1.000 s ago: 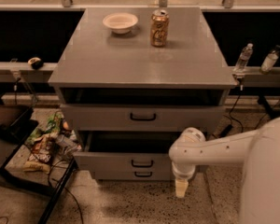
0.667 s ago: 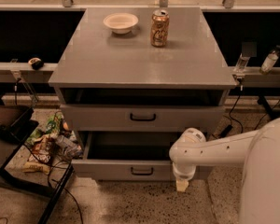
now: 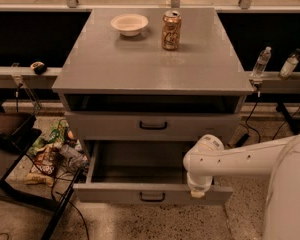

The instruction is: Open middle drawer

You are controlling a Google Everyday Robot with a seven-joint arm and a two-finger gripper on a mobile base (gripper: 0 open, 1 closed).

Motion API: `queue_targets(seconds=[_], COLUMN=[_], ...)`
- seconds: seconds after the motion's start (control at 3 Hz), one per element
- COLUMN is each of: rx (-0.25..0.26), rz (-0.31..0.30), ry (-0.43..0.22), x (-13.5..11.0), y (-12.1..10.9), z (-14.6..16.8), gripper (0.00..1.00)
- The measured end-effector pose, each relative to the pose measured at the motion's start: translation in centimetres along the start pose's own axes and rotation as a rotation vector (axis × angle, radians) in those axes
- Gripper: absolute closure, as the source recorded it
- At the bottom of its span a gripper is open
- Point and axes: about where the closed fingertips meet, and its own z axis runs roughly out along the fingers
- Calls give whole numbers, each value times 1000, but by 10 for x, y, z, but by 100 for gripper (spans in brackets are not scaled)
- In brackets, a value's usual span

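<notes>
I judge the middle drawer [image 3: 115, 194] fully open, little left; my tool [image 3: 196, 192] sits at its front edge, and I cannot tell its state.

A bowl [image 3: 129, 23] and a can [image 3: 171, 30] stand near each other on the cabinet top [image 3: 150, 69]. A bottle [image 3: 260, 63] and another bottle [image 3: 290, 64] stand on the right ledge. Snack bags [image 3: 45, 156] lie on the floor at left. The gripper [image 3: 196, 193] points down, low and right of centre.
</notes>
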Motion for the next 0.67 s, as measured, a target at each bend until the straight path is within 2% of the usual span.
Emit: queue_targets(seconds=[0.33,0.67], rx=[0,0], rz=[0,0], ry=[0,0], x=[0,0], y=[0,0], z=[-1,-1], gripper=[100,100])
